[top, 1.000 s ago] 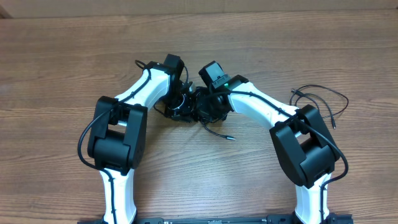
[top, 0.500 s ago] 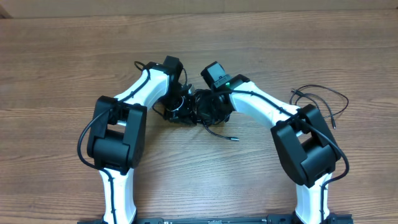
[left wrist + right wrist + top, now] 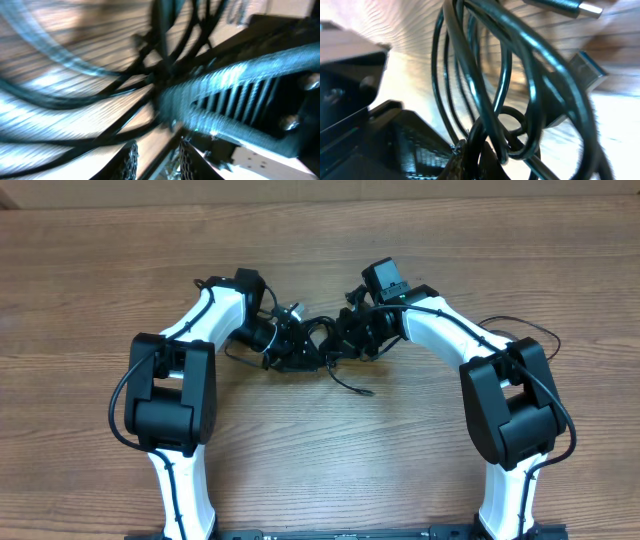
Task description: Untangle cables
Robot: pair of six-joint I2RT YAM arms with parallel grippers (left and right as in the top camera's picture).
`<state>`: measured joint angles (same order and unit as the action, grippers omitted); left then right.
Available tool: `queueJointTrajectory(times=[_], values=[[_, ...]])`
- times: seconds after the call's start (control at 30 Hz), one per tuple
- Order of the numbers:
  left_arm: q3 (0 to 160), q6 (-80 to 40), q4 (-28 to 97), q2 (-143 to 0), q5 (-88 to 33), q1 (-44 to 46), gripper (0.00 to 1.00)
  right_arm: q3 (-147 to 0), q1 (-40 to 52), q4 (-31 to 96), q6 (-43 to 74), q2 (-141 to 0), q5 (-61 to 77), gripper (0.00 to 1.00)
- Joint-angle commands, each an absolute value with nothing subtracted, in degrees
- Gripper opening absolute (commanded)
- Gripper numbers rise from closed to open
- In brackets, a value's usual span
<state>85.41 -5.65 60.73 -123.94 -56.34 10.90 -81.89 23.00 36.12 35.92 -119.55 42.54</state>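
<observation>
Centrally, tangled cables (image 3: 350, 388) pinched in right hand (image 3: 340, 345); grip of left hand (image 3: 290, 348) unclear

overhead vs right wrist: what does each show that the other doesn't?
Only overhead: the left arm and right arm meeting at mid-table, a loose end trailing out of the tangle, and a separate cable lying by the right arm.
Only right wrist: close detail of the crossing loops, a silvery-tipped plug and a wider plug.
Both: the black bundle and the wooden table.
</observation>
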Motion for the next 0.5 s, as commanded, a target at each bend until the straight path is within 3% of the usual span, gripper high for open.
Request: queueJointTrajectory(times=[0.0, 0.47], values=[[85.0, -8.8, 59.2, -123.4, -63.4, 12.0, 0.29, -81.5, 23.2, 34.8, 38.0, -119.6, 48.1, 0.04], [85.0, -16.7, 55.2, -123.4, -54.4, 12.1, 0.13, -81.5, 23.2, 28.9, 42.0, -119.6, 53.7, 0.04]])
